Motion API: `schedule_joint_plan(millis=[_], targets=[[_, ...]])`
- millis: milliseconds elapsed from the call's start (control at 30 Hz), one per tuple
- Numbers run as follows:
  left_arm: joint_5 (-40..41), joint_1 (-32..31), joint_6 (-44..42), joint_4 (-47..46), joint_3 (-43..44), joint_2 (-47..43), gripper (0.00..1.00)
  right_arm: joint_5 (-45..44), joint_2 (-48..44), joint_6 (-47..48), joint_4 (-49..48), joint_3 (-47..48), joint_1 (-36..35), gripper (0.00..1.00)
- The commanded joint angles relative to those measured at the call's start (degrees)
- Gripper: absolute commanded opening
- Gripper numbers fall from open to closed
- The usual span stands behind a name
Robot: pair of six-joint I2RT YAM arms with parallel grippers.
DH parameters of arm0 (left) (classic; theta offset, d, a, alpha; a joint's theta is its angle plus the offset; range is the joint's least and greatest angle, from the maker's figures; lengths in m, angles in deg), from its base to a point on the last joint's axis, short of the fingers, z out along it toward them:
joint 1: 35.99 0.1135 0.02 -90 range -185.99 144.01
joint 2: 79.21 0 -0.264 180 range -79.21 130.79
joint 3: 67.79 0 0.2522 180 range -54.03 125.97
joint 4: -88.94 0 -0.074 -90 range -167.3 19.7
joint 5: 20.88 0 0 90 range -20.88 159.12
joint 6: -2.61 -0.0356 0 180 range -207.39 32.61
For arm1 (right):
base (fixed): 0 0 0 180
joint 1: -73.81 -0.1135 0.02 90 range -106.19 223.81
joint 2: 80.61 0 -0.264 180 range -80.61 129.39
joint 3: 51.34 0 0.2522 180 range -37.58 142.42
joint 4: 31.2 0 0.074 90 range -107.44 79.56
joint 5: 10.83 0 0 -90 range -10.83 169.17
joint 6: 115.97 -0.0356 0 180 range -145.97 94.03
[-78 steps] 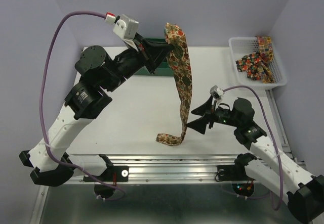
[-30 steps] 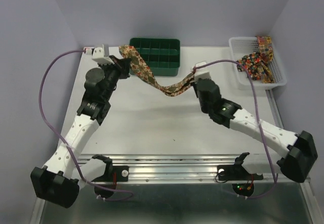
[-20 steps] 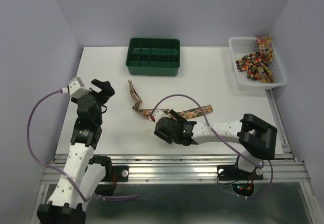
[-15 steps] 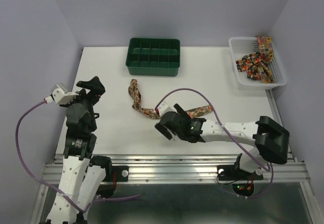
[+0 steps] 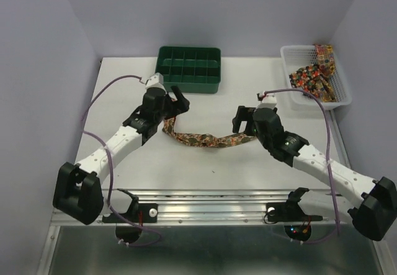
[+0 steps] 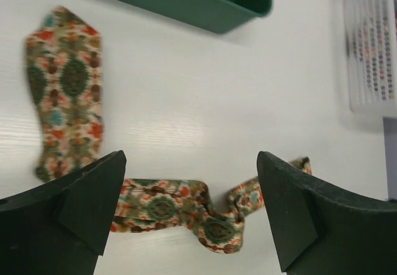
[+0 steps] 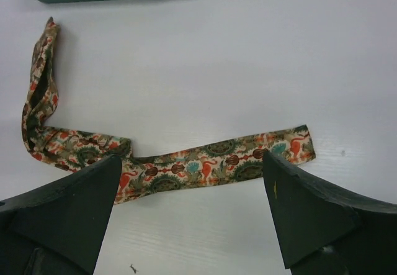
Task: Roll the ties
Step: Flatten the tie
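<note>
- Both arms have swung in over the tie (image 5: pixel 205 140), now stretched across the surface (image 5: pixel 205 172).
- Left hand (image 5: pixel 177 100) and right hand (image 5: pixel 239 119) spread wide, empty, one near each end.

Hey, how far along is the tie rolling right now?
Done: nothing is rolled; the patterned fabric necktie lies stretched out, kinked, on the white table. In hand: nothing; the left gripper and right gripper hover open above it. Remaining: rolling it, then the crumpled patterned ties in the white mesh basket.
</note>
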Motion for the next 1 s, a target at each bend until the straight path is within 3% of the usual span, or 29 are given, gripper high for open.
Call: schedule_joint_plan(millis=[0,67,167,433,600,767,967], targets=[[-2.66,-5.45,-1.80,-2.82,7.82,7.16,0.99,9.46,6.78,-7.33,-2.37,-0.98,3.95,1.00],[-1.62,-6.41,-1.10,-2.46,9.15,10.61,0.99,10.60,10.92,-9.95,-3.25,0.77,5.70,1.00],[0.23,-7.30,-0.75,-0.36,12.13,16.50,0.99,18.93,18.40,-10.76,-6.76,2.53,9.92,1.00],[6.11,-7.21,2.59,4.13,8.99,22.05,0.99,20.54,28.61,-13.40,-6.24,1.67,12.57,1.00],[12.52,-4.85,5.84,7.38,2.76,19.51,0.99,18.26,28.36,-15.33,-5.28,-0.98,13.62,1.00],[9.21,3.76,6.28,5.19,-5.86,13.71,0.99,15.10,24.49,-16.74,-3.26,-4.23,14.06,1.00],[16.05,9.04,13.13,13.16,-11.50,3.70,0.99,10.17,21.23,-18.59,-0.88,-5.29,14.68,1.00]])
